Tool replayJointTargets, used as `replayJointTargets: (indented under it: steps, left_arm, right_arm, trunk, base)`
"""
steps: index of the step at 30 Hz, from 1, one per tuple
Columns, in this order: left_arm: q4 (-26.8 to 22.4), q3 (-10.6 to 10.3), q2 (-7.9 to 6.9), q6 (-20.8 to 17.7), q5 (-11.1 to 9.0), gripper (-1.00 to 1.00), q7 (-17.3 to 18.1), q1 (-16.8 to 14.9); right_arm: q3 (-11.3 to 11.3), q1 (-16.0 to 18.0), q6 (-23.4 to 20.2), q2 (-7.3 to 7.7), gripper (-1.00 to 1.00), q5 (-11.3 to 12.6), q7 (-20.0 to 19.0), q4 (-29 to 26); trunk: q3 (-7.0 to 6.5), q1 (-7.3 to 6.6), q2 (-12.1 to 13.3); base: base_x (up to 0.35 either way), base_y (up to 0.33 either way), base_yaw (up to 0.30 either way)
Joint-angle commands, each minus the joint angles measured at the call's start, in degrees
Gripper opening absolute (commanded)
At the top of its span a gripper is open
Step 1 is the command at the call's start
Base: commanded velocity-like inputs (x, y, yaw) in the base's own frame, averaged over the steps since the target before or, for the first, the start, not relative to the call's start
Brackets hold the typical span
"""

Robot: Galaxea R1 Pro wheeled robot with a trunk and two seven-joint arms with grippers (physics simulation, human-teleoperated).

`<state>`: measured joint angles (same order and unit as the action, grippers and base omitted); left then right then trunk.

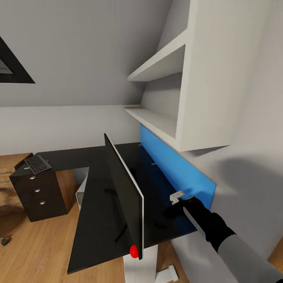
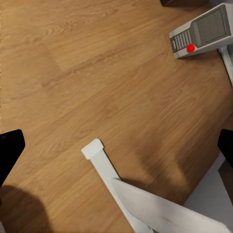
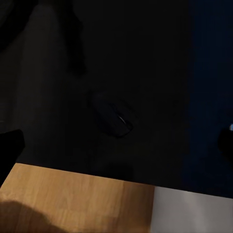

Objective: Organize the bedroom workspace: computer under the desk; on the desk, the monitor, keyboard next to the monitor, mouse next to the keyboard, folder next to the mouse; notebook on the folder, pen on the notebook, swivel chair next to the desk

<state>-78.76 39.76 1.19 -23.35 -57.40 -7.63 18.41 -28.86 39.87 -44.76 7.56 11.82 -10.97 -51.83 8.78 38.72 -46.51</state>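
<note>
We take the black desk (image 1: 98,188) as our landmark. Nearest to us, the right gripper (image 1: 181,201) hovers over the desk's near end, between the monitor (image 1: 124,192) and the blue wall panel (image 1: 177,165); in the right wrist view its dark fingertips (image 3: 9,145) sit at opposite edges of the frame, so we read the jaws as spread and holding nothing. Directly below it, on the desk top near the edge, lies one mouse (image 3: 115,116), dim in shadow, its long axis running roughly diagonal to the desk edge; the right arm is clearly the nearer one, and we judge the coming move to be a straight descent onto it. The left gripper (image 2: 116,145) hangs wide apart over the wooden floor beside the desk's white leg (image 2: 131,194), with one computer tower (image 2: 201,31) on the floor beyond. One monitor stands edge-on along the desk. Farthest off, one keyboard (image 1: 37,164) rests on the drawer unit (image 1: 37,192) at the desk's far end.
</note>
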Motion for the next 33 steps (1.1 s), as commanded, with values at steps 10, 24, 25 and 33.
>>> replayJointTargets:
  steps: [10,24,25,33]
  left_arm:
    - [0.2,0.1,0.06,-0.2,-0.6,1.0,-0.4,0.0]
    - [1.6,0.1,0.12,0.5,-0.5,1.0,-0.5,0.0]
    - [1.6,0.1,0.12,0.4,-0.5,1.0,-0.4,0.0]
    - [1.7,0.1,0.45,-2.6,-2.8,1.0,-0.4,0.0]
  right_arm:
    - [0.1,0.5,-0.5,-0.01,1.0,0.3,-0.4,-0.4]
    - [1.5,0.9,-0.6,0.01,1.0,0.3,-0.3,-0.4]
    - [1.6,0.9,-0.6,0.01,1.0,0.3,-0.3,-0.3]
    - [1.9,2.4,-7.8,-0.16,1.0,0.4,-0.7,0.0]
  trunk:
    - [0.02,0.02,-0.1]
    - [-0.07,0.02,-0.1]
    - [-0.07,0.02,-0.1]
    - [0.1,0.24,-0.5]
  base:
    - [0.0,0.0,0.063]
    - [0.112,0.0,0.074]
    - [0.18,0.0,0.005]
    - [0.061,0.0,0.002]
